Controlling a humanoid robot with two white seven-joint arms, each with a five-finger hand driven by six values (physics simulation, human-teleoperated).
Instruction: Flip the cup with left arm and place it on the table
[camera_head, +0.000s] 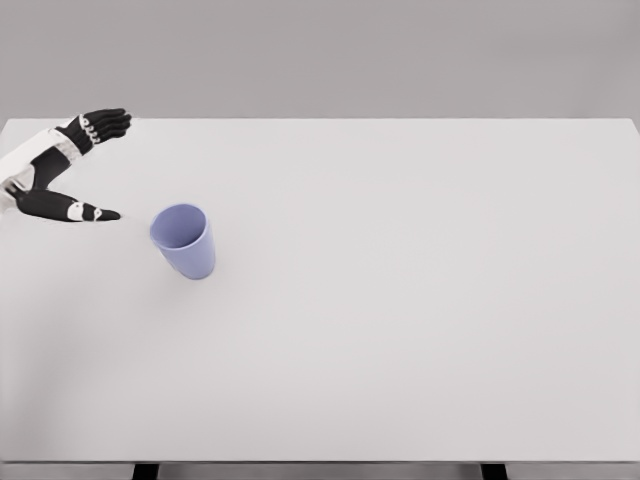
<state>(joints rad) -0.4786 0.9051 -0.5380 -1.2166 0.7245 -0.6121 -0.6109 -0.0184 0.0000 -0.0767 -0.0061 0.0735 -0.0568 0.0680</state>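
A pale blue cup (183, 240) stands upright on the white table (400, 300), mouth up, in the left half. My left hand (100, 168) hovers at the table's far left, a short way left of the cup and apart from it. Its black fingers (105, 124) are spread wide from the thumb (80, 210), holding nothing. The right arm does not show.
The table's near edge runs along the bottom of the picture, its far edge near the top against a grey wall.
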